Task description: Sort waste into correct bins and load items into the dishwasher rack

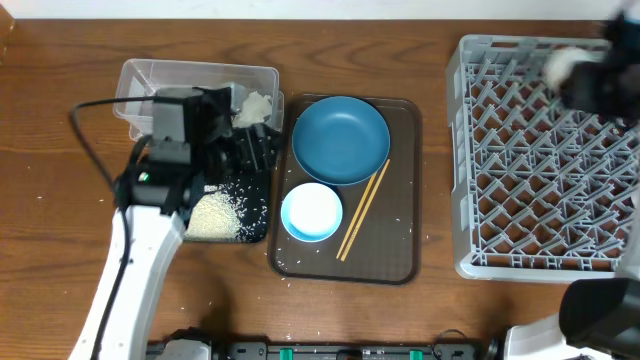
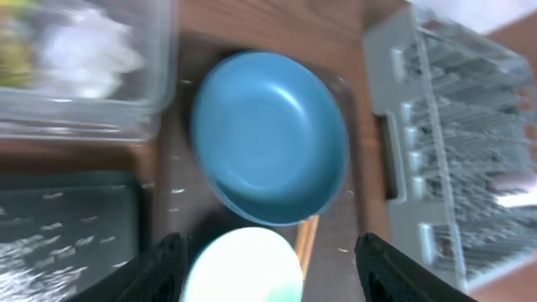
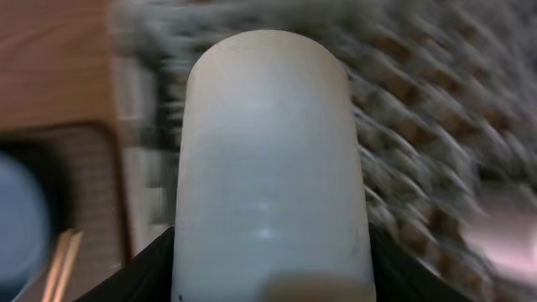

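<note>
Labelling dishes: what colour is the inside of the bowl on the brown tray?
The bowl is white inside, light-blue rimmed; clearest in the overhead view.

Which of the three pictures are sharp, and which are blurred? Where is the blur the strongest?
Overhead view: mostly sharp, blue plate and chopsticks crisp; only the right arm over the dishwasher rack is smeared. Left wrist view: soft throughout, the clear tub out of focus, the rack streaked. Right wrist view: strongest blur, the rack behind a smear, while the white cup is fairly clear.
</note>
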Robot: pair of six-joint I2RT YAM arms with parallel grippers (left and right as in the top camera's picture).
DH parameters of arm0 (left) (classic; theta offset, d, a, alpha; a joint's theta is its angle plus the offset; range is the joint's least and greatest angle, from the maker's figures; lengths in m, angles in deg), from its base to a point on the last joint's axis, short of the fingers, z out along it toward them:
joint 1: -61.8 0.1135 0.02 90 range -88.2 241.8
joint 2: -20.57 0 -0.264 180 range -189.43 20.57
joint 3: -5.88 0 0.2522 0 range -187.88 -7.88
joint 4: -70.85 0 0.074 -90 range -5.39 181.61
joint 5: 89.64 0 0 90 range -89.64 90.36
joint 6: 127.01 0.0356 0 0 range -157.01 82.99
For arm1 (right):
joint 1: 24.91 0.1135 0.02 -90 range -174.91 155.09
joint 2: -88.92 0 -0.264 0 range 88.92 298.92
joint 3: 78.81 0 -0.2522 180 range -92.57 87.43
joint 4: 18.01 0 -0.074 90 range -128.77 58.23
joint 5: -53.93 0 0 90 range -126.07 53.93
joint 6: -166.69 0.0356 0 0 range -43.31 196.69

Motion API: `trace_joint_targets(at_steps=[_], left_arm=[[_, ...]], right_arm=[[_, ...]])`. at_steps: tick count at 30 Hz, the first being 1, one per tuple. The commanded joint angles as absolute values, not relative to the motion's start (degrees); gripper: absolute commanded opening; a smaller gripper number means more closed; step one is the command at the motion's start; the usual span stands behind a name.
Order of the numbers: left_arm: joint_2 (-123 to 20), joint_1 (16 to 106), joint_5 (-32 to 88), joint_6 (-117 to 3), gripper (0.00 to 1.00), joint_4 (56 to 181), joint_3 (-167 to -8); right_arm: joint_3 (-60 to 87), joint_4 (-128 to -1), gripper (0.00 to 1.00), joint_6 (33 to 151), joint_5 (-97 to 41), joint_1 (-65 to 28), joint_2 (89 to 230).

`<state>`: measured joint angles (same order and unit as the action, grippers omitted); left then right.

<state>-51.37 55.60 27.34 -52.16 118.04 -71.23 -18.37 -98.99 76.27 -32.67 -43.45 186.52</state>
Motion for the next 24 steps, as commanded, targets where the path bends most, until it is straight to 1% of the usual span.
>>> trace_joint_targets(at_steps=[1,6,9,20,21,22,24], left_arm=[[-50.6,55.6,19.3,-50.3,0.67,119.2,-71.5],[-50.8,55.6,19.1,-50.3,0.67,119.8,-71.5],[-50.9,55.6,19.1,-50.3,0.67,119.7,-71.5],[-50.9,55.6,19.1,-50.3,0.67,120.4,-71.5],[-50.9,55.6,19.1,-50.3,0.67,120.4,-71.5],[-50.9,55.6,19.1,-50.3,0.67,120.4,-71.5],[-50.9,55.6,19.1,-50.3,0.67,120.4,-71.5]], right_arm=[[-19.1,-100.7,0.01,83.3,-39.4,-48.8,187.0],[-19.1,-101.3,0.01,84.0,-40.1,-56.5,189.2],[-19.1,-102.1,0.01,83.9,-39.6,-59.2,191.5],[-19.0,-101.7,0.02,83.9,-38.2,-62.3,201.7],[-19.0,-101.1,0.04,83.9,-38.2,-62.3,202.5],[-19.0,-100.7,0.08,83.9,-38.1,-62.3,203.1],[-19.0,-100.1,0.19,83.9,-37.6,-62.3,204.1]])
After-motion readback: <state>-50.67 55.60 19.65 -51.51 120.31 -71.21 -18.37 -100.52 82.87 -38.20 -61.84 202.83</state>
